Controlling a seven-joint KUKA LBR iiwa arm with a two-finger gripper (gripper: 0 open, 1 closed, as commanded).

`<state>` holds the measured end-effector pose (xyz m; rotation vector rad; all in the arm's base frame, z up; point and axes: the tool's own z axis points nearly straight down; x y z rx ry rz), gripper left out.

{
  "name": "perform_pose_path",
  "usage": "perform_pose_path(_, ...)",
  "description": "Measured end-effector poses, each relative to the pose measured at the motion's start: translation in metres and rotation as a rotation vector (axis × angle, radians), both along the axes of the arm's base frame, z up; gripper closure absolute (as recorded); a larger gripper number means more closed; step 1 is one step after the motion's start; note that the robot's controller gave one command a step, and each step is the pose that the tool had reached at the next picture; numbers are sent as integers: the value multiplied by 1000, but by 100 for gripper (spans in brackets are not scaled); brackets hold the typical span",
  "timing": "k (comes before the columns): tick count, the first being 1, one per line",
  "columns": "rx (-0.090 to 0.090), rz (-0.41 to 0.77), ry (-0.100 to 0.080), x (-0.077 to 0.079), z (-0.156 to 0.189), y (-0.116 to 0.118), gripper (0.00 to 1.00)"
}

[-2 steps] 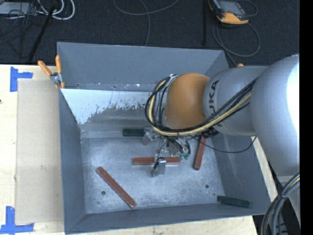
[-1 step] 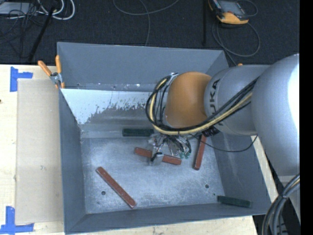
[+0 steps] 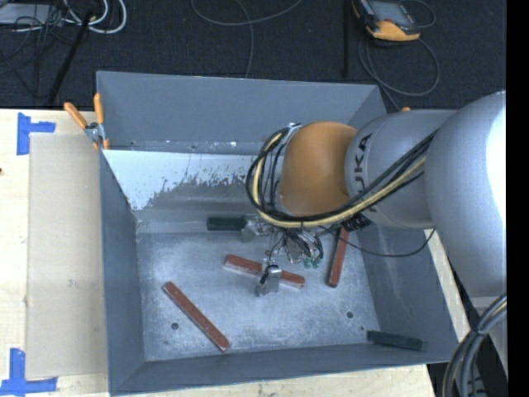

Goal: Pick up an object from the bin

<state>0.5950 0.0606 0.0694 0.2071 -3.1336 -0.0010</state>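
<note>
Gripper [image 3: 267, 282] down on a flat brown stick [image 3: 241, 264].
Can't tell its grip; a twin stick [image 3: 335, 259] lies right of the jaws.

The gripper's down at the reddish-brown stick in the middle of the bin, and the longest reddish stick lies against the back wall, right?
No: the camera view shows the longest reddish stick near the front left of the bin. The gripper is down at the middle stick.
</note>
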Motion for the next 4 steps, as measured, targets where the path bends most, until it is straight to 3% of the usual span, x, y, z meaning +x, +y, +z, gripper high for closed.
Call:
perform_pose_path(1,0,-1,0,0,0,0,100)
perform_pose_path(2,0,-2,0,0,0,0,0)
perform_pose_path(3,0,-3,0,0,0,0,100)
perform_pose_path(4,1,147,-9,-29,139,32,100)
